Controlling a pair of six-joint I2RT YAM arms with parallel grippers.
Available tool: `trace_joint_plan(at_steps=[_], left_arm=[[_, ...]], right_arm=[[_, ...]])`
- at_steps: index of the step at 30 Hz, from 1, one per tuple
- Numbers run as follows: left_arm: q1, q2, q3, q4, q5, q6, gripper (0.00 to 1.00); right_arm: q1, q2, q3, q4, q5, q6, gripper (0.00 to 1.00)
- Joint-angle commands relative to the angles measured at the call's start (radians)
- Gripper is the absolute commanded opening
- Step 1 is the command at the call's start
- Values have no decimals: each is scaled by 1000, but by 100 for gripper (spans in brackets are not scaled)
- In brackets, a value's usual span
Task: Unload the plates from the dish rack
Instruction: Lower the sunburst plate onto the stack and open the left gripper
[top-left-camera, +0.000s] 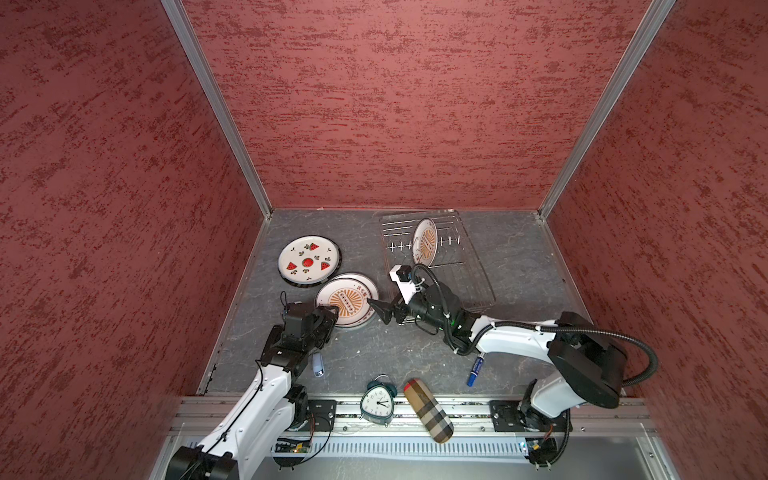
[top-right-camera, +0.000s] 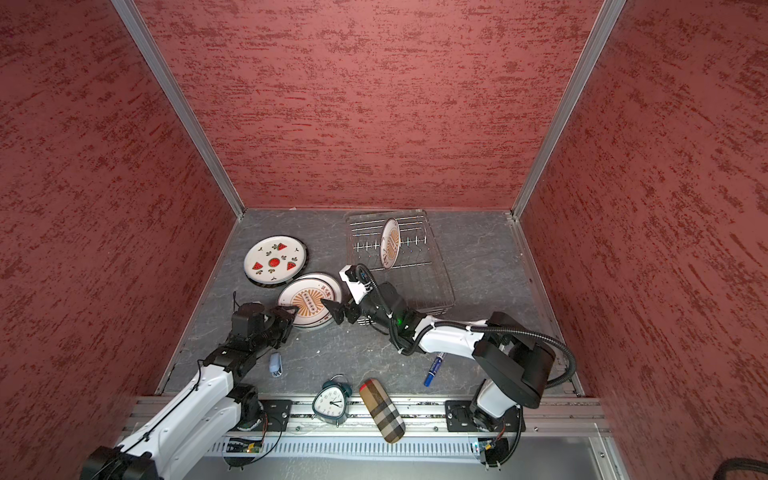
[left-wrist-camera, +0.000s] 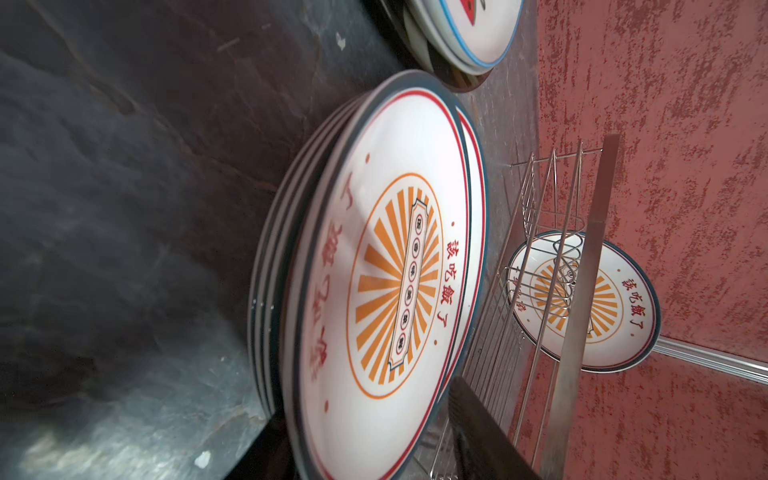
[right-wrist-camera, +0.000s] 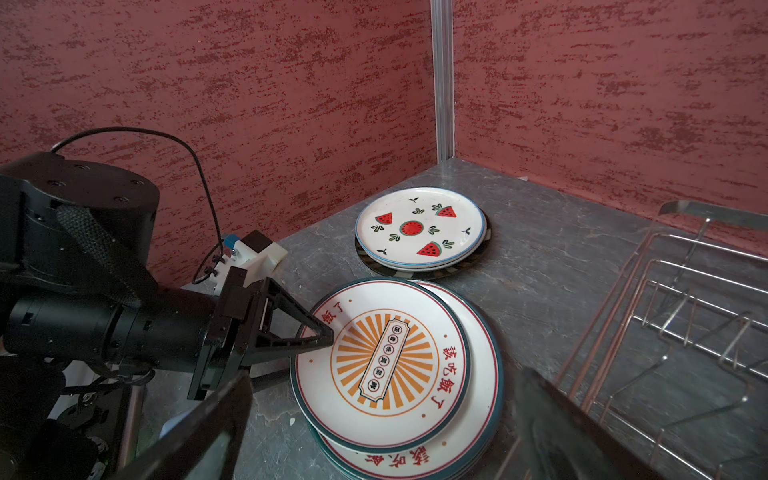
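Plates (top-left-camera: 347, 301) stacked flat on table (top-left-camera: 415, 353); one plate (top-left-camera: 424, 242) upright in dish rack (top-left-camera: 469, 266). Left gripper (top-left-camera: 331, 311) half open, fingers straddling top plate's rim. Right gripper (top-left-camera: 380, 311) spread wide, empty, beside stack.

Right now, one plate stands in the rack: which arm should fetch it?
Right, likely. The right gripper is open and empty, its arm beside the dish rack holding the last plate; the left gripper is at the sunburst stack, farther away.

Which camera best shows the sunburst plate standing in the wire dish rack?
Left wrist: the white orange-sunburst plate faces it, large, through the silver wire dish rack. Both top views show it small, oblique. Right wrist misses it.
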Motion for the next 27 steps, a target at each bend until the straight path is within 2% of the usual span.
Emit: trace_joint_plan(at_steps=[1,13,19,27], left_arm=[[-5,21,28,-9,-46,26,54],[-87,96,82,-28,-117,54,51],[-94,69,76,-39,-147,55,60],[-112,55,89,-68,-213,71,64]], right_arm=[[13,10,24,26,28,-23,99],[15,14,25,19,44,-30,99],[15,8,26,14,46,-31,99],[16,4,32,3,47,-36,99]])
